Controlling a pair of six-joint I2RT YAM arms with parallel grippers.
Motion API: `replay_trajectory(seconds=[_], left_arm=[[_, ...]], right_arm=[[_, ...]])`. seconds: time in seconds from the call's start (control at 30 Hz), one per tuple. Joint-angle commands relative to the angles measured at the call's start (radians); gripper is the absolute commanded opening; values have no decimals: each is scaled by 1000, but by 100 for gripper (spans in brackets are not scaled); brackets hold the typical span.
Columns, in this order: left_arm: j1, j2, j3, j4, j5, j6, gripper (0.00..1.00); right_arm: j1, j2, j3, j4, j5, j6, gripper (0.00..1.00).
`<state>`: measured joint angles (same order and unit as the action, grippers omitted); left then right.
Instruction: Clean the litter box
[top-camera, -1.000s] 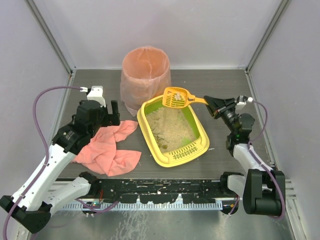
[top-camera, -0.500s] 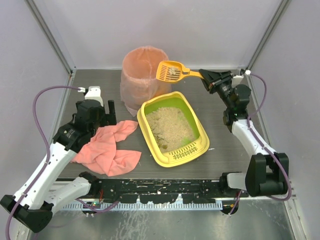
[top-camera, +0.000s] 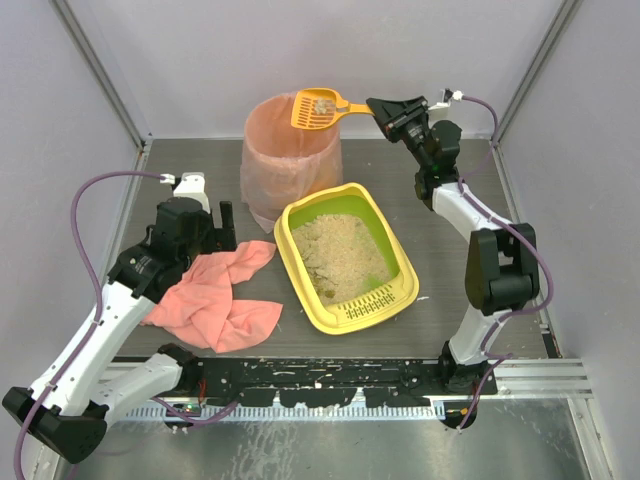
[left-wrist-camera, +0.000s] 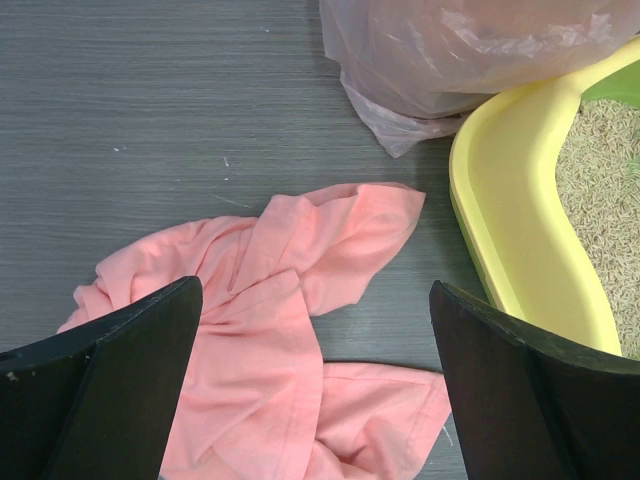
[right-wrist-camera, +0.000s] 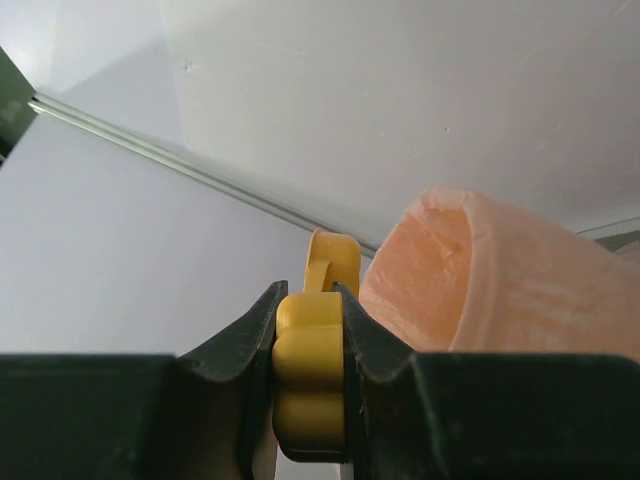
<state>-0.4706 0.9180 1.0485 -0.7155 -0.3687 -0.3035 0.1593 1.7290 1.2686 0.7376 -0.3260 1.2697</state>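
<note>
The yellow litter box (top-camera: 310, 301) with a lime-green inside and beige litter sits mid-table; its yellow rim also shows in the left wrist view (left-wrist-camera: 505, 230). My right gripper (top-camera: 380, 106) is shut on the handle of the orange slotted scoop (top-camera: 314, 108), which holds clumps above the rim of the pink-lined bin (top-camera: 285, 160). In the right wrist view the fingers clamp the scoop handle (right-wrist-camera: 311, 385), with the bin (right-wrist-camera: 520, 280) to the right. My left gripper (top-camera: 221, 226) is open and empty over a pink cloth (top-camera: 215, 295), which also shows in the left wrist view (left-wrist-camera: 270, 330).
Grey walls enclose the table on three sides. The bin stands just behind the litter box. The pink cloth lies left of the box. A slotted grate (top-camera: 368, 305) is at the box's near end.
My right arm has lifted the loaded scoop up and back-left, from over the litter box to above the bin. The left arm has barely moved.
</note>
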Motion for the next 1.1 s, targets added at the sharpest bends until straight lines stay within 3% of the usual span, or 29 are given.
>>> replay_trajectory(seconds=[0.0,0.27,0.67,0.87,1.07], left_arm=[[7,-2,7,34,32,-11,98],[26,-5,-2,37,51,-11,98],[43,-1,-9,40,106,-11,98],[52,0,-11,46,135,-8,98],[53,4,-13,49,154,-5,98]], right_arm=[[8,91,137,172,-59,-139,1],[24,174,276,189,-207,-387,1],[49,133,440,-136,-319,-820,1],[60,116,516,-243,-323,-890,1],[130,98,664,-533,-240,-1211,1]])
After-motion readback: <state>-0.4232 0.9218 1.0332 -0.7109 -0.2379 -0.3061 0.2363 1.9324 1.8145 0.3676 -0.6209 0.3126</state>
